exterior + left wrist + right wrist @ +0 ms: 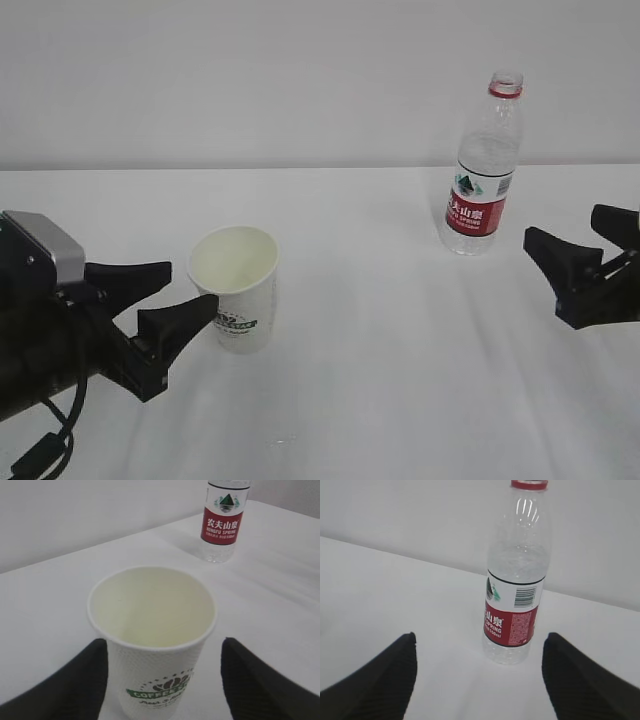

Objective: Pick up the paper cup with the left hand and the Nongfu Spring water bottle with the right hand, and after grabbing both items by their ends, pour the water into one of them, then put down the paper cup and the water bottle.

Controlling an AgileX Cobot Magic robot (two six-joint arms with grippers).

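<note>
On a white table (400, 380), before a plain pale wall, stand the two objects of the task. Left of centre in the exterior view is the paper cup (237, 287), upright, white and tapered, with a rolled rim, a cream interior and a small dark green logo on its side. Far right and farther back is the Nongfu Spring water bottle (484, 166), also upright, clear and ribbed, uncapped, with a red neck ring and a red-and-white label; it is well apart from the cup and taller than it.

The left hand (155, 300) lies low at the left edge, its grey plate behind two black fingers that point toward the cup. Its jaws are spread wide and grasp nothing; in the left wrist view the cup (152, 645) sits between the two fingertips (80, 685), with a gap of table visible on each side. The cup's inside looks empty.

The right hand (575, 270) enters from the right edge, just short of the bottle. Its jaws are likewise wide apart and hold nothing; in the right wrist view the bottle (516, 575) stands ahead of the fingertips (385, 680), nearer the right one, untouched.
</note>
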